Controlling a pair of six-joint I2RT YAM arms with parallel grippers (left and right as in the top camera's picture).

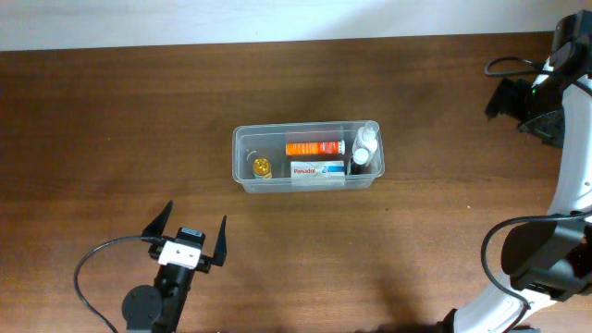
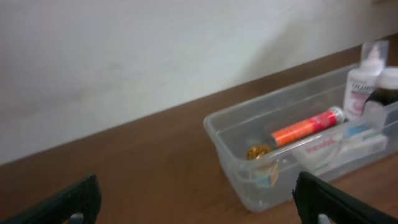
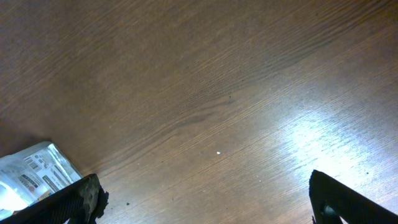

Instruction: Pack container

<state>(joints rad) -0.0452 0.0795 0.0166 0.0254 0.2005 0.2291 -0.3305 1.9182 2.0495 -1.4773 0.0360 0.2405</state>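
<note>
Overhead, the container (image 1: 239, 157) sits at the middle of the table and already holds an orange tube (image 1: 314, 148), a Panadol box (image 1: 318, 170), a small gold-topped jar (image 1: 262, 167) at its left end, and a white bottle (image 1: 367, 139) beside a dark bottle (image 1: 359, 159) at its right end. No loose item shows on the wood around it, so I judge the packing mostly done.

My left claw (image 1: 196, 217) is in front of the container and off to its left, well apart from it, jaws spread wide and empty. My right claw (image 3: 204, 186) is far to the container's right, also spread and gripping nothing. By its finger in the wrist view the container's right end shows. Overhead shows it too. I see no loose piece left to pack.
</note>
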